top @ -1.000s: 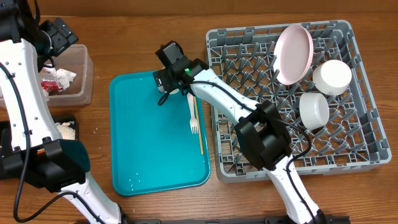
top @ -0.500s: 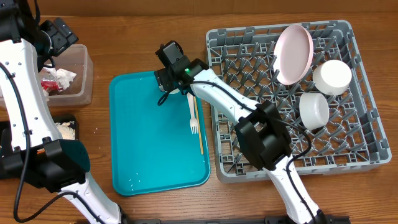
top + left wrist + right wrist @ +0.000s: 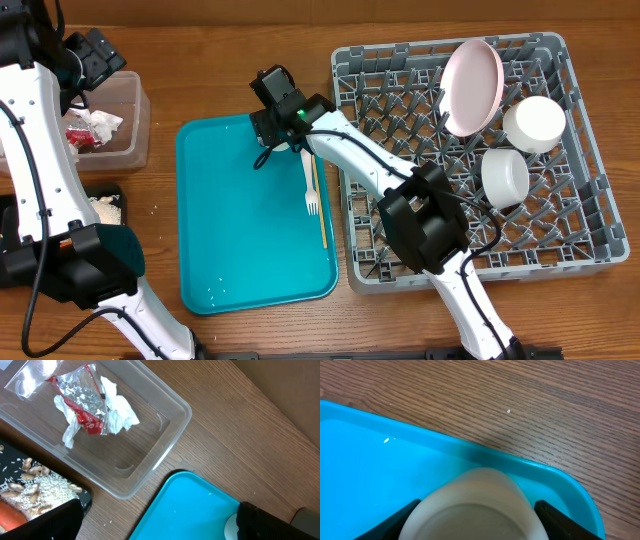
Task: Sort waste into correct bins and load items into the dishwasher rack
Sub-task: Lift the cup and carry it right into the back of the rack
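My right gripper (image 3: pixel 272 140) (image 3: pixel 476 525) is at the teal tray's far corner, its fingers pressed to both sides of the small white cup (image 3: pixel 475 505), which stands on the tray. A white fork (image 3: pixel 309 185) and a thin wooden stick (image 3: pixel 319 205) lie beside it. My left gripper (image 3: pixel 160 527) hovers wide open and empty between the clear tub (image 3: pixel 165 430) and the tray. The tub holds the red-and-silver wrapper (image 3: pixel 82 402) and a white napkin (image 3: pixel 119 410). The black tray (image 3: pixel 82 497) holds grain scraps (image 3: pixel 42 487) and a carrot (image 3: pixel 9 517).
The grey dishwasher rack (image 3: pixel 590 215) on the right holds a pink plate (image 3: pixel 472 85) standing on edge and two white bowls (image 3: pixel 535 122) (image 3: pixel 505 175). The teal tray (image 3: pixel 240 240) lies between the rack and the bins. A few crumbs dot the wood.
The right gripper's jaws have drawn in around the cup. Neither arm has shifted place and no object has moved.
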Robot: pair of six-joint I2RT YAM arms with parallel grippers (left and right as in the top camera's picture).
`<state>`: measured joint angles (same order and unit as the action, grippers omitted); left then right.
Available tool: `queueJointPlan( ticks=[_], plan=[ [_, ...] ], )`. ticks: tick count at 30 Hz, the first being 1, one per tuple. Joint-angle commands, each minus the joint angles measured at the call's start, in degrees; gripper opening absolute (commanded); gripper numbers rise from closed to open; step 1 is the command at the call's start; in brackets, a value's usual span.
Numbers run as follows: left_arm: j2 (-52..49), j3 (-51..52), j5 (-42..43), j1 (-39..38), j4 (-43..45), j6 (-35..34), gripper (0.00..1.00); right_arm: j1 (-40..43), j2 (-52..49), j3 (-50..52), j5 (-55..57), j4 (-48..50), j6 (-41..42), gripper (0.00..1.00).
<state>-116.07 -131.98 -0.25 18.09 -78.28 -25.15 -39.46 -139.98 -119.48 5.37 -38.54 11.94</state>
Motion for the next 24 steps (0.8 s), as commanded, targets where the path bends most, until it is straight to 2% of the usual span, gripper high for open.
queueJointPlan(
  ticks=[1,5,15,24],
  plan=[
    [-0.48,-0.13,0.24,-0.11,-0.11,-0.42,1.00,0.00,3.41,-0.61,0.15,0.11,0.02,0.51],
    [-0.48,-0.13,0.24,-0.11,-0.11,-0.42,1.00,0.00,4.92,-0.61,0.20,-0.48,0.02,0.42],
    [-0.48,-0.13,0.24,-0.11,-0.11,-0.42,1.00,2.25,15.50,-0.61,3.48,-1.90,0.24,0.41],
    [-0.48,-0.13,0.24,-0.11,-0.11,-0.42,1.00,13.60,24.09,-0.61,6.62,-9.94,0.22,0.41]
  ],
)
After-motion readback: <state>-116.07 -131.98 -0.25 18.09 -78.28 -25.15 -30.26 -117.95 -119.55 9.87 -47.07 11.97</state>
